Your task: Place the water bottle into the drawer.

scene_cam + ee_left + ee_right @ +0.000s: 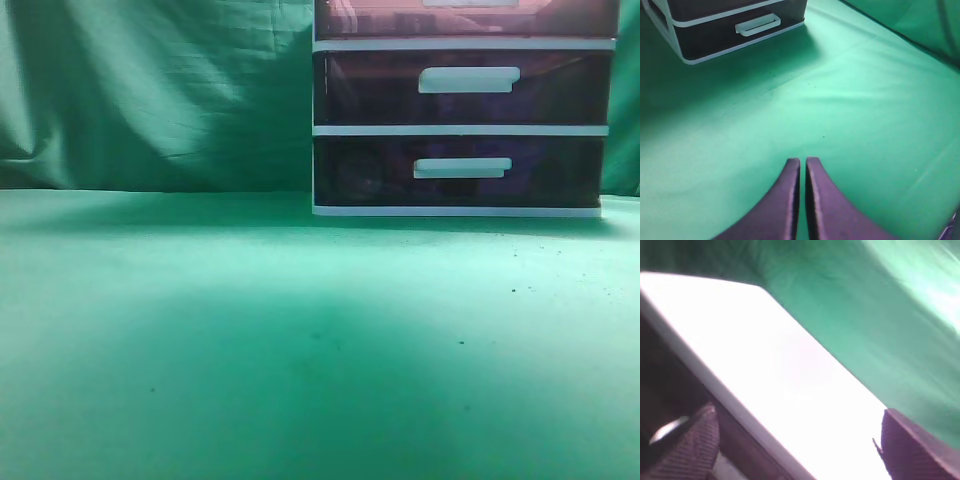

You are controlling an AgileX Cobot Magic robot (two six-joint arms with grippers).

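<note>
The white-framed cabinet [460, 130] stands at the back right of the green table. Its topmost drawer [380, 18] is dark purple-red, cut off by the top edge of the exterior view. The water bottle shows in no view. My left gripper [803, 162] is shut and empty, low over the green table, with the cabinet's lowest drawer [715, 35] far ahead of it. My right gripper [800, 445] is open and empty, just above the cabinet's bright white top [765, 355]. A dark drawer front with a white bit [667, 429] lies below its left finger. Neither gripper shows in the exterior view.
Two alike dark drawers with white handles sit beneath the top one [468, 80] [462, 168]. A green cloth covers the table [250, 340] and hangs as a backdrop [150, 90]. The backdrop also rises behind the cabinet in the right wrist view [865, 305].
</note>
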